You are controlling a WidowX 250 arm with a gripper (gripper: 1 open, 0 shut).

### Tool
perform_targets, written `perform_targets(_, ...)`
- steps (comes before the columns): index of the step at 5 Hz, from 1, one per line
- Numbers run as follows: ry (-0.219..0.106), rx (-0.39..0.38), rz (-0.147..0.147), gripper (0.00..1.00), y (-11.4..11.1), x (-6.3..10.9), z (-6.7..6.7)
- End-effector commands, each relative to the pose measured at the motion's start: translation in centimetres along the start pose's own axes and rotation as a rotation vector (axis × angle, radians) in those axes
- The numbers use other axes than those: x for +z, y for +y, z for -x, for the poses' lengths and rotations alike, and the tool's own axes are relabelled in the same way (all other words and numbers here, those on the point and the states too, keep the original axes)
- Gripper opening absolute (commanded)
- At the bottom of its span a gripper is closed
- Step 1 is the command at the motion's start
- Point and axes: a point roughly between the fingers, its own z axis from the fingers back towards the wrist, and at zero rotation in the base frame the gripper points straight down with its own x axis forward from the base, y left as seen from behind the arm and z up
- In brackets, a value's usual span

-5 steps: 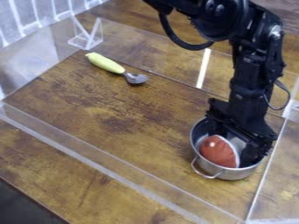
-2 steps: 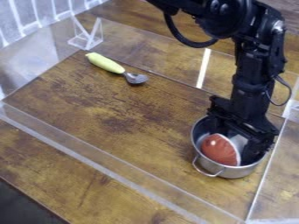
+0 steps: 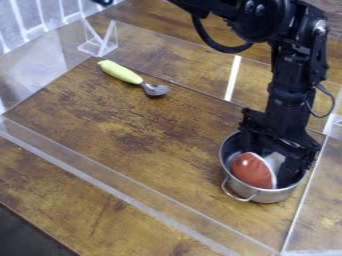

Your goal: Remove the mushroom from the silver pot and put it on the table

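The silver pot (image 3: 235,187) stands on the dark wood table (image 3: 147,130) at the right front, near the acrylic wall. Inside it lies the mushroom (image 3: 250,169), its red-brown cap facing the camera. My gripper (image 3: 274,156) reaches down into the pot from above, directly over and behind the mushroom. Its black fingers stand open, spread around the mushroom's far side. Whether they touch the mushroom I cannot tell, since the cap hides the fingertips.
A yellow-handled spoon (image 3: 130,77) lies on the table at the back left. Clear acrylic walls (image 3: 160,215) edge the tabletop on all sides. The black arm (image 3: 287,70) rises over the pot toward the top of the view.
The arm has shifted slightly right and up. The mushroom and the pot have shifted slightly right and back.
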Motion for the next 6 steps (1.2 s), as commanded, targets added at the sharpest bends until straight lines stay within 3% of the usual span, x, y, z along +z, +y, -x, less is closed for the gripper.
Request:
perform_targets(1,-0.016,0.007,0.002,0.00,0.8,0.7,-0.1)
perform_targets(2,-0.022,0.009,-0.010,0.00,1.1,1.5,0.3)
perform_targets(6,-0.089,0.028,-0.091,0.00,2.3,8.7,2.2)
